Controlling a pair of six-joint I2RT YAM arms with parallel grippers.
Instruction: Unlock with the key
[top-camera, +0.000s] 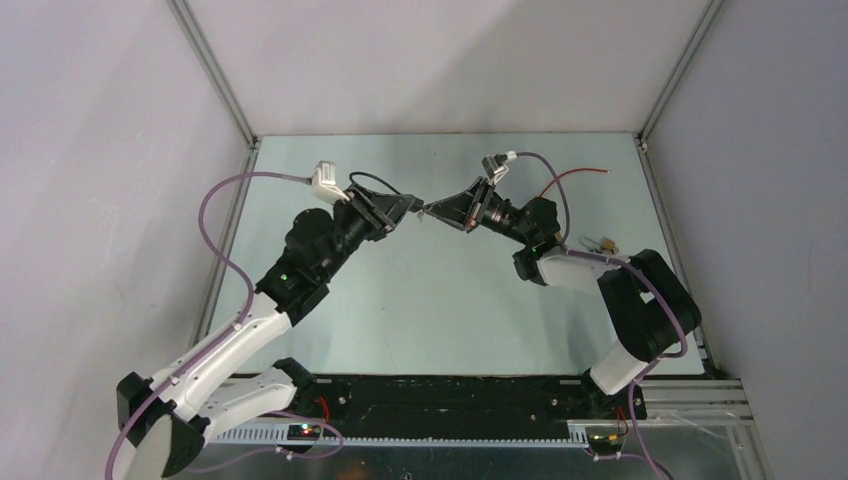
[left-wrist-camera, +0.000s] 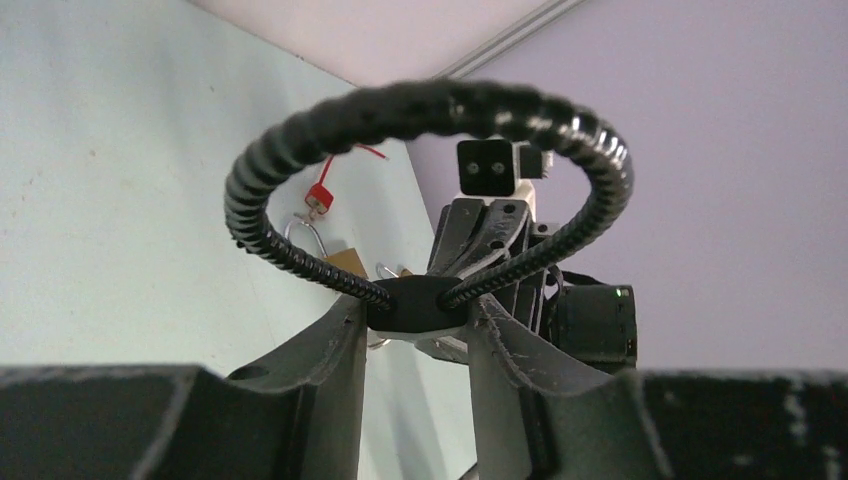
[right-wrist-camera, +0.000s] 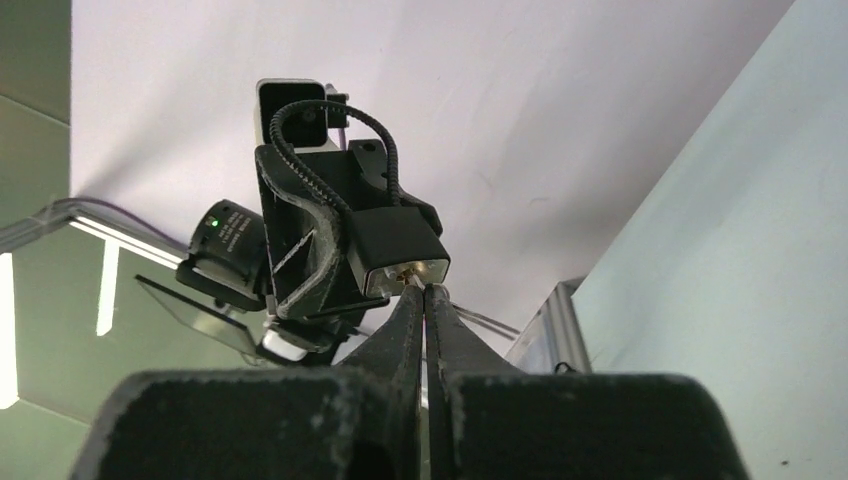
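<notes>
My left gripper (top-camera: 400, 208) is shut on the body of a black cable padlock (left-wrist-camera: 415, 303) and holds it above the table, its ribbed cable loop (left-wrist-camera: 430, 100) arching over the body. In the right wrist view the padlock (right-wrist-camera: 398, 243) shows its silver underside with a brass keyhole. My right gripper (right-wrist-camera: 420, 292) is shut, with its tips right at that keyhole. Only a sliver of the key (right-wrist-camera: 414, 279) shows between the fingertips and the lock. In the top view my right gripper (top-camera: 440, 210) meets the left one tip to tip at mid-table.
A brass padlock (left-wrist-camera: 338, 262) with a silver shackle and a red tag (left-wrist-camera: 318, 195) lies on the pale green table beyond the held lock. It also shows at the right edge in the top view (top-camera: 600, 244). Grey walls and aluminium posts enclose the table.
</notes>
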